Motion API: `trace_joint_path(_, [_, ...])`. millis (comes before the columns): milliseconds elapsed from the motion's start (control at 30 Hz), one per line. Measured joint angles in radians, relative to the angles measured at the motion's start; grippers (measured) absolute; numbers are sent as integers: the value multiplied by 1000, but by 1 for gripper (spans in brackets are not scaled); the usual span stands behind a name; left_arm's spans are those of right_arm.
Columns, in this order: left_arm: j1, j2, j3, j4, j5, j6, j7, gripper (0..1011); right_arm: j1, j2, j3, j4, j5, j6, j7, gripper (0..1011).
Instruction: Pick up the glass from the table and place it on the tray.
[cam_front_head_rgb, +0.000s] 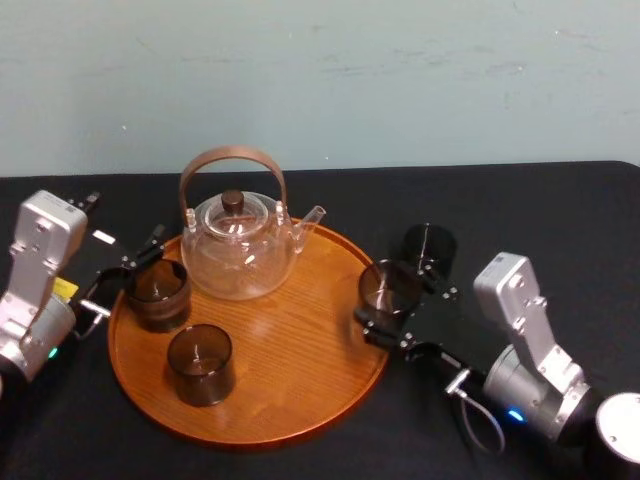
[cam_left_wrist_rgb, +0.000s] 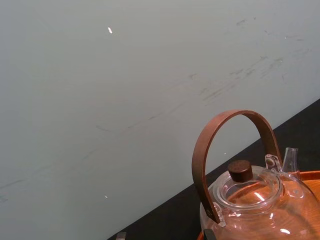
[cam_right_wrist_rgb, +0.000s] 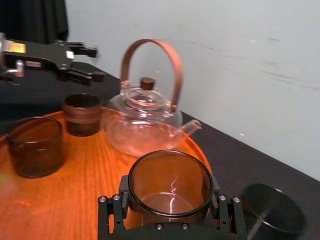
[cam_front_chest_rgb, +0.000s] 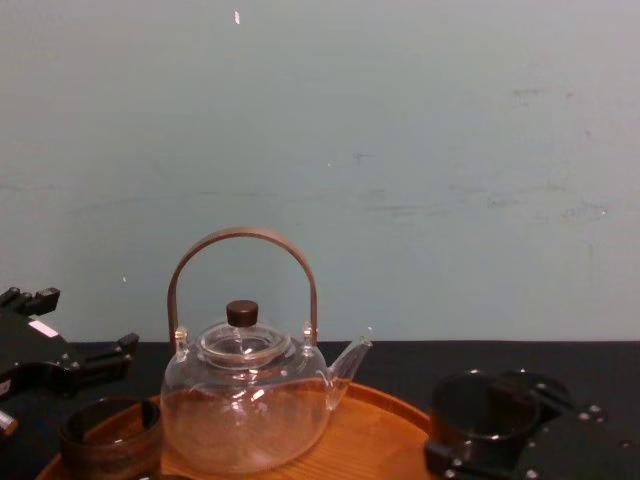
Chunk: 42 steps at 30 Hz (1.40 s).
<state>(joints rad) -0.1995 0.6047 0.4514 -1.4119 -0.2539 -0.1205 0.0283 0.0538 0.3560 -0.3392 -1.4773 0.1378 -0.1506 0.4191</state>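
The right gripper (cam_front_head_rgb: 392, 302) has its two fingers pinching the glass (cam_front_head_rgb: 388, 285), one on each side. It holds the glass just over the rim of the wooden tray (cam_front_head_rgb: 300, 335), at the tray's 3 o'clock. The glass looks like it has not been set down yet. The glass teapot (cam_front_head_rgb: 238, 245) stands at the tray's 12 o'clock. Two more dark glasses are on the tray, one at 9 o'clock (cam_front_head_rgb: 160, 293) and one at about 7 o'clock (cam_front_head_rgb: 200, 363). The left gripper (cam_front_head_rgb: 128, 272) waits by the 9 o'clock glass with its fingers spread and nothing in them. What could go wrong? If the right gripper lets go here, the glass could land half on the raised rim and tip over. It likely needs to go a bit more toward the middle first. But the teapot spout is near, so a big push could bump it. Another dark glass (cam_front_head_rgb: 430, 245) sits on the black table (cam_front_head_rgb: 560, 220) just behind the right gripper, at its 1 o'clock, and pulling back could knock it. A yellow sticker (cam_front_head_rgb: 65, 290) is on the left arm, but no words on it can be read.
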Motion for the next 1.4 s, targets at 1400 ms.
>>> trace_joint_path(1400, [0,0,0,0,0,0,0,1002,75,-71,-184,86,-14,-36,59,909])
